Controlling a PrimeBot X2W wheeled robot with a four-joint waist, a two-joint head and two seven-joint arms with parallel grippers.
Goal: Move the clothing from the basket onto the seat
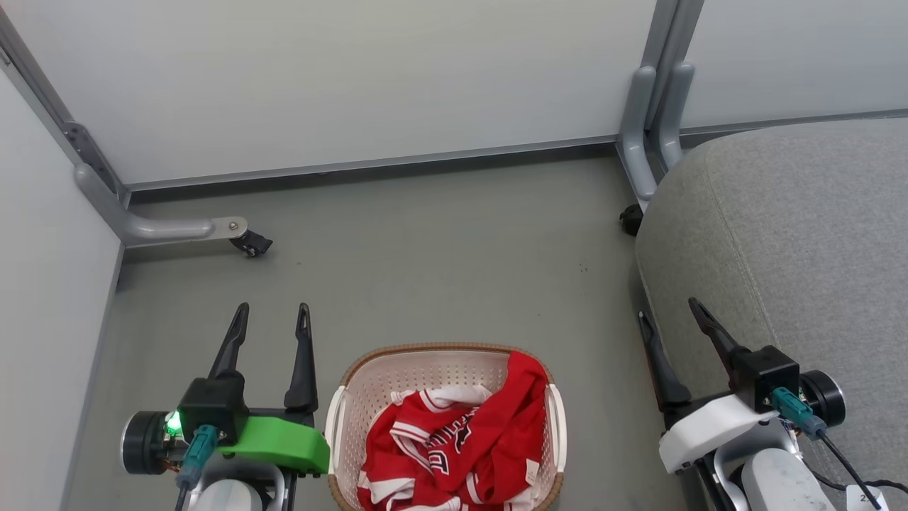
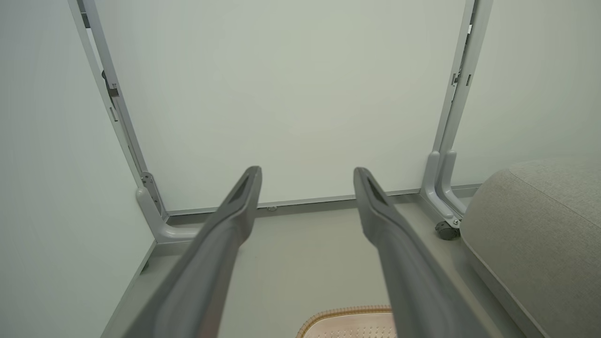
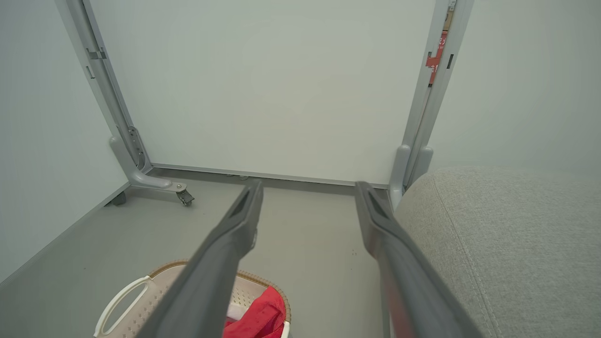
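Red clothing (image 1: 461,440) heaped in basket (image 1: 425,365) on floor (image 1: 440,248), lying between both hands, left hand (image 1: 273,310) spread, empty, just beside basket, right hand (image 1: 667,310) spread, empty, at seat (image 1: 801,234) edge, apart from clothing

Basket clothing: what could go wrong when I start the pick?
The red clothing is bunched together and draped over the right rim of the basket, so pulling one piece may drag the rest or the basket. The right gripper sits beside the seat edge and could snag it when swinging.
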